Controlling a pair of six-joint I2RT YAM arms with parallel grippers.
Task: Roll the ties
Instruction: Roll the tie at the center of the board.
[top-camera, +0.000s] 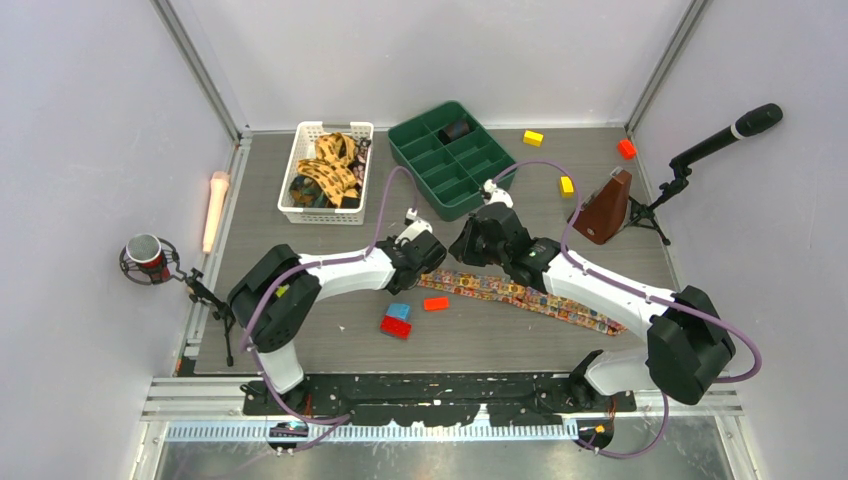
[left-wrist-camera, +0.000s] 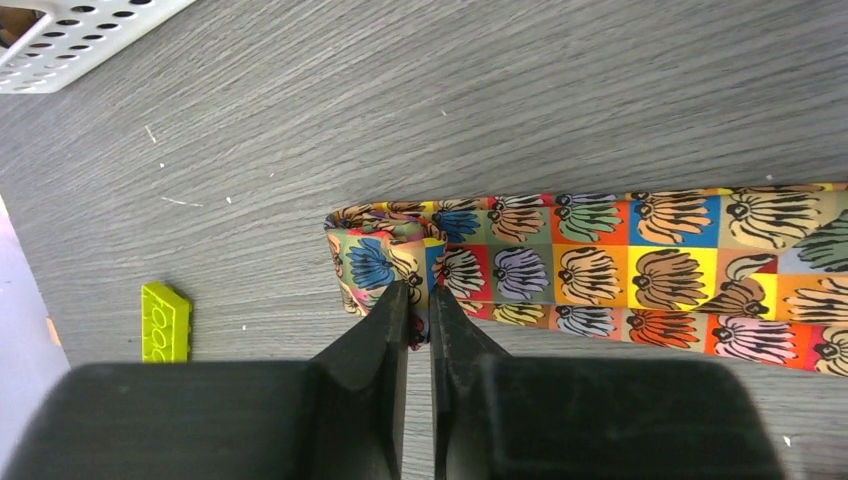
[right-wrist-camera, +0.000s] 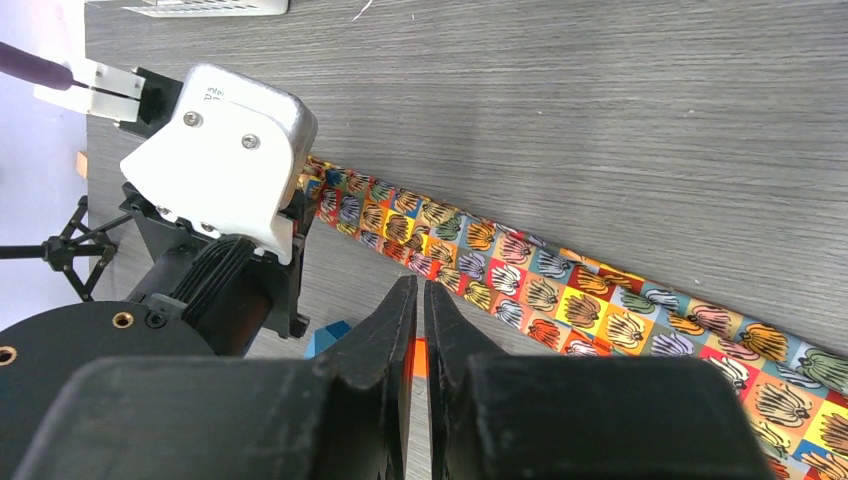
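A long tie (top-camera: 525, 293) printed with colourful squares lies flat across the table's middle. Its left end is folded over into a small loop (left-wrist-camera: 375, 250). My left gripper (left-wrist-camera: 420, 292) is shut on the near edge of that folded end; in the top view it (top-camera: 432, 268) sits at the tie's left tip. My right gripper (right-wrist-camera: 420, 285) is shut and empty, hovering just short of the tie (right-wrist-camera: 560, 295), close beside the left gripper (right-wrist-camera: 220, 160). More ties (top-camera: 328, 168) lie bunched in the white basket (top-camera: 287, 205).
A green compartment tray (top-camera: 425, 175) stands at the back centre. Blue (top-camera: 399, 311), red (top-camera: 395, 326) and orange (top-camera: 436, 303) blocks lie near the tie's left end, and a lime block (left-wrist-camera: 165, 320) shows too. Yellow blocks (top-camera: 567, 185) and a brown metronome (top-camera: 603, 210) are at the right.
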